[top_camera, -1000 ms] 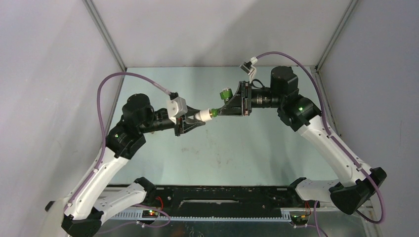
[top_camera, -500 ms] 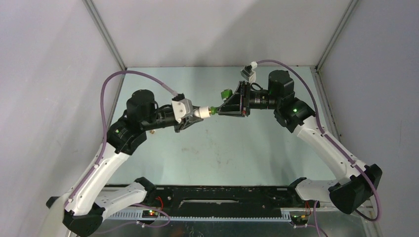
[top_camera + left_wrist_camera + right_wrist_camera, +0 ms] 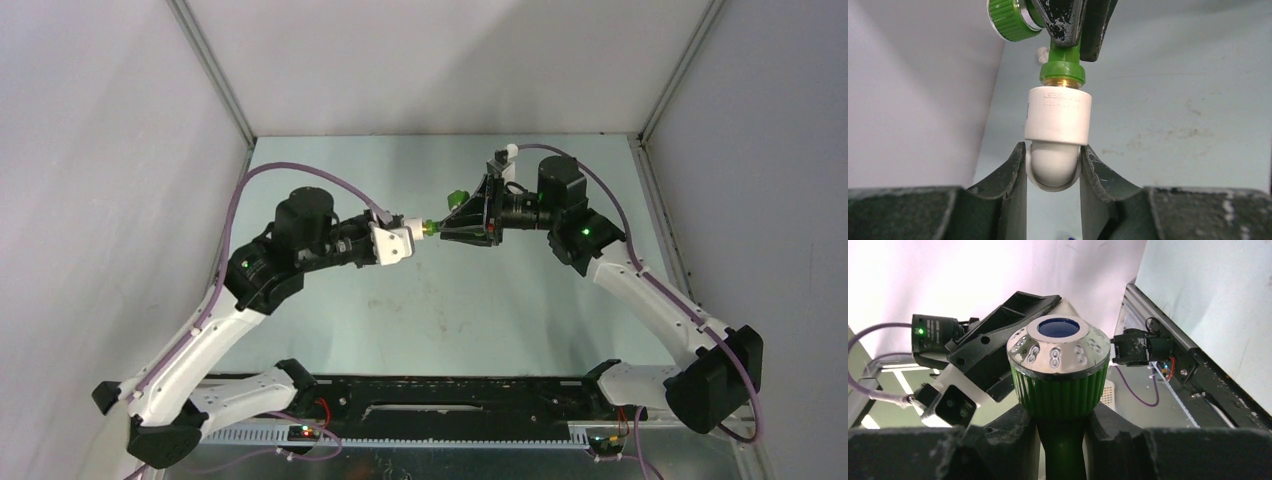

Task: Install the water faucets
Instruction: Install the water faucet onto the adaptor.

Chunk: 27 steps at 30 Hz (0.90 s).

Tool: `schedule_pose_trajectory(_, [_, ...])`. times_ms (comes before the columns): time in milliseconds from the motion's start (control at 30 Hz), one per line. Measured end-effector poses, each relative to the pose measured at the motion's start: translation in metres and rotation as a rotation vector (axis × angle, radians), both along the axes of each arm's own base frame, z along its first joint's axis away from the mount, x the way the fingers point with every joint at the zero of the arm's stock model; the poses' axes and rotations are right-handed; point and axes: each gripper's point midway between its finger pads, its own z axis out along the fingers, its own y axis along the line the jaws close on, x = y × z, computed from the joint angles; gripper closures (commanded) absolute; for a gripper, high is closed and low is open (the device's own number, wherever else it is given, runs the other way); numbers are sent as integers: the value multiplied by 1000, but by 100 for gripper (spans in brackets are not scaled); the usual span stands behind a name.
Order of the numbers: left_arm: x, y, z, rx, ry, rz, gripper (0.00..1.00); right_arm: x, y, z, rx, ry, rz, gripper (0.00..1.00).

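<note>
2 arms point(image 3: 215, 335) meet mid-air | L end effector point(image 3: 1053, 152) grips white fitting point(image 3: 1058, 117) | R end effector point(image 3: 1060, 429): green faucet point(image 3: 1060, 382)

Green faucet point(image 3: 1063, 67), white fitting point(image 3: 1058, 117)

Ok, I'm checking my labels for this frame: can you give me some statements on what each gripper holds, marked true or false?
1. The left gripper grips a white fitting. True.
2. The right gripper grips a white faucet. False: its faucet is green.
3. The faucet's brass thread enters the fitting. True.
4. The fitting lies on the table. False: it is held up above it.
5. The faucet's knob has a red centre. False: blue.
</note>
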Motion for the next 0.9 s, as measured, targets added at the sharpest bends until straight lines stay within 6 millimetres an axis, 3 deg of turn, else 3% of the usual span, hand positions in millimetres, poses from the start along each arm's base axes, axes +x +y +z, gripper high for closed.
schedule_pose_trajectory(900, [11,4,32,353,-741,210,100,4,-1,10,117,76,10,100])
